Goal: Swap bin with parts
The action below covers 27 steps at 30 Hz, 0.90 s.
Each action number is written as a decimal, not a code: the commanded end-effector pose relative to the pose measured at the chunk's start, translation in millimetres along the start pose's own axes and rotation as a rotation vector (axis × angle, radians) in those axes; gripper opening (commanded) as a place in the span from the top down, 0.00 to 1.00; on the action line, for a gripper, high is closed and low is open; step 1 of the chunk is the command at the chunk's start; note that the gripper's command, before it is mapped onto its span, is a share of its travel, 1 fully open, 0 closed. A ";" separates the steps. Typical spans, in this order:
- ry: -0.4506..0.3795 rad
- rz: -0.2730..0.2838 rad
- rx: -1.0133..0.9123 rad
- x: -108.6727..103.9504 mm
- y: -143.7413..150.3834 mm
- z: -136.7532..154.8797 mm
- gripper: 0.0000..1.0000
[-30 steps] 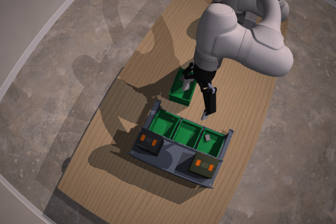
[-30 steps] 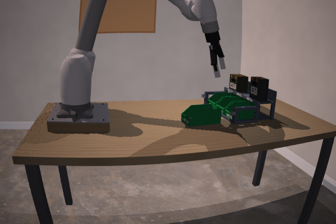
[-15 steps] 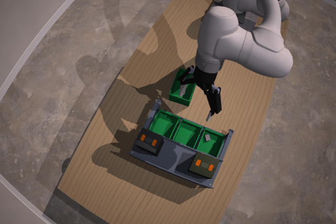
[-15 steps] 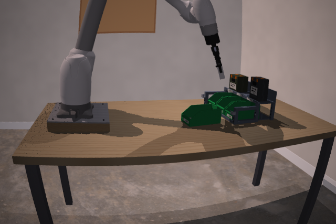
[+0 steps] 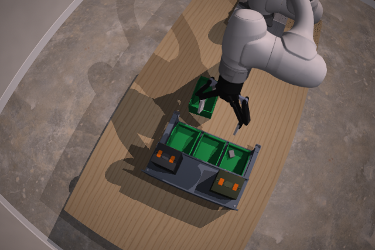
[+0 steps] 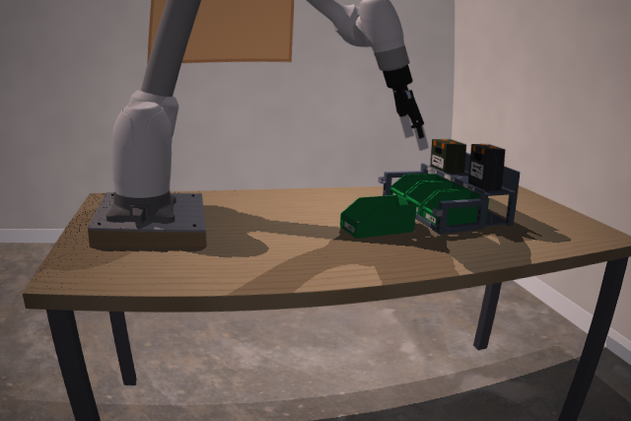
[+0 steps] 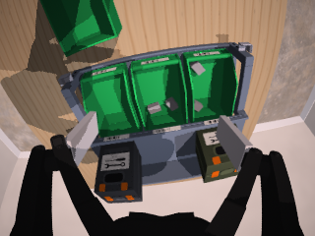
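Note:
My gripper (image 5: 218, 117) (image 6: 414, 133) (image 7: 157, 124) is open and empty, above and in front of the shelf (image 5: 189, 177) (image 7: 169, 147). The empty green bin (image 5: 181, 141) (image 6: 466, 215) (image 7: 105, 103) sits in the shelf's lower row, at the left end in the wrist view, behind the front lip. The green table bin (image 5: 207, 113) (image 6: 380, 217) (image 7: 89, 25) stands upright in front of the shelf, near that end. Its parts cannot be made out now: a finger covers some of it in the top view, and the wrist view cuts it off.
A middle bin (image 5: 208, 149) (image 7: 159, 93) and a right bin (image 5: 236, 159) (image 7: 212, 88) with grey parts fill the row beside the empty bin. A black case (image 5: 166, 159) (image 6: 486, 167) (image 7: 118, 172) and an olive case (image 5: 227, 183) (image 6: 448, 156) stand on the upper board.

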State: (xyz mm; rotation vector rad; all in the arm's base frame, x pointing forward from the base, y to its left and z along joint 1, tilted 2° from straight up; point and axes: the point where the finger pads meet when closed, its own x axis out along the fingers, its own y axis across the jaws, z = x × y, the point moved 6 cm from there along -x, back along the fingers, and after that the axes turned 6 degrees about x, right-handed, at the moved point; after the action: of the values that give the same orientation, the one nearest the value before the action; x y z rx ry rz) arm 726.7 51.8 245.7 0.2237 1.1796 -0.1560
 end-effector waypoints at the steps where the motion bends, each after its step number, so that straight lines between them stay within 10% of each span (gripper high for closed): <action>1: -0.004 0.002 -0.030 1.1 0.5 -0.1 0.00; 27: -0.023 0.008 -0.187 7.2 3.7 -0.8 0.00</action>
State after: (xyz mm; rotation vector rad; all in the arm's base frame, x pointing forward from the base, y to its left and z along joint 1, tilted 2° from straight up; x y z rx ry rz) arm 729.6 55.4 239.0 0.0637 1.1627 -0.0427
